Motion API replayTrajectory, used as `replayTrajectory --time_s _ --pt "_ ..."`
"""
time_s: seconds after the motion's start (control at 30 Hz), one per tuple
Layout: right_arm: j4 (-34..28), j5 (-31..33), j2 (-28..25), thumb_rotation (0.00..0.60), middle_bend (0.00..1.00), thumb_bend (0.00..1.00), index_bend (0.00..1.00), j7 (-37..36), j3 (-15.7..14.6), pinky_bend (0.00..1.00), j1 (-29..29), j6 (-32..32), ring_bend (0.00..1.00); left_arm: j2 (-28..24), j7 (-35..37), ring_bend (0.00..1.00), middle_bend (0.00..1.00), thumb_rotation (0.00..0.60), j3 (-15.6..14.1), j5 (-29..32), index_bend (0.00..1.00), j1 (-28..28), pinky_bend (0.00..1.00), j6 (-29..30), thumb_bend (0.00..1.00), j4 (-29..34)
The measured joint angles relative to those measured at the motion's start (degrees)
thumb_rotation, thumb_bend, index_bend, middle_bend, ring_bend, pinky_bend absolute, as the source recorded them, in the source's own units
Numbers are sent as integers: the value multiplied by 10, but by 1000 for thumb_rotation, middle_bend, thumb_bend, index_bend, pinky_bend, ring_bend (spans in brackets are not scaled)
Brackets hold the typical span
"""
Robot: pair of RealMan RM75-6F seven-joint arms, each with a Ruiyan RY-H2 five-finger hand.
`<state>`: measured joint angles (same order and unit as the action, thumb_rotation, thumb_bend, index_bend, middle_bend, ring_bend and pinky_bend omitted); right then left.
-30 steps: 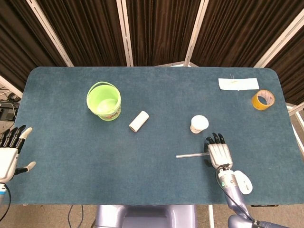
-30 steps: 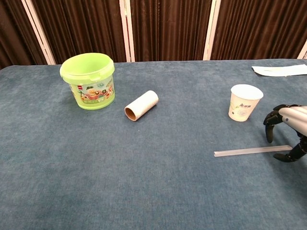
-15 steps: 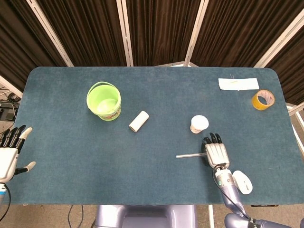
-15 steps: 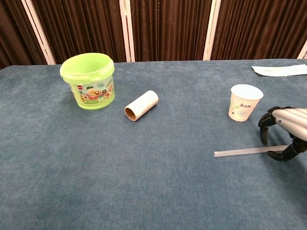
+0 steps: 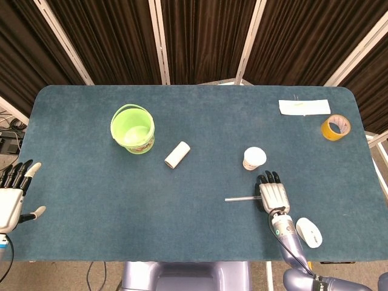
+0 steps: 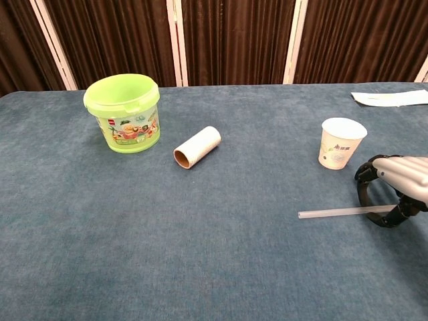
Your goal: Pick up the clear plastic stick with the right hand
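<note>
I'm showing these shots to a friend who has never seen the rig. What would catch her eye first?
Probably the bright green bucket standing at the table's far left, the loudest colour on the blue cloth. Next, the right hand near the front right edge, fingers curled over the end of the clear plastic stick lying flat there, with a white paper cup just behind it. The yellow tape roll glows at the far right corner.

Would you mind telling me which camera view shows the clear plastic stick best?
The chest view: the clear plastic stick lies flat on the table, its right end between the curled fingers of the right hand. In the head view the stick is a thin faint line, its right end hidden under that hand.
</note>
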<state>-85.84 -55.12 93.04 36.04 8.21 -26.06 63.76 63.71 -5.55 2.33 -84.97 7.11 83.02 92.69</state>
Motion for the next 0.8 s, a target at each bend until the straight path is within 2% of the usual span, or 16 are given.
replayTrajectory --time_s 0.5,0.8 --pt "2 9 16 600 169 384 504 -4 -8 0 -8 1 0 0 0 0 0 600 0 0 0 0 0 0 124 0" --pt "2 8 25 600 169 455 539 -1 -12 0 -10 6 0 0 1 0 0 600 0 0 0 0 0 0 124 0"
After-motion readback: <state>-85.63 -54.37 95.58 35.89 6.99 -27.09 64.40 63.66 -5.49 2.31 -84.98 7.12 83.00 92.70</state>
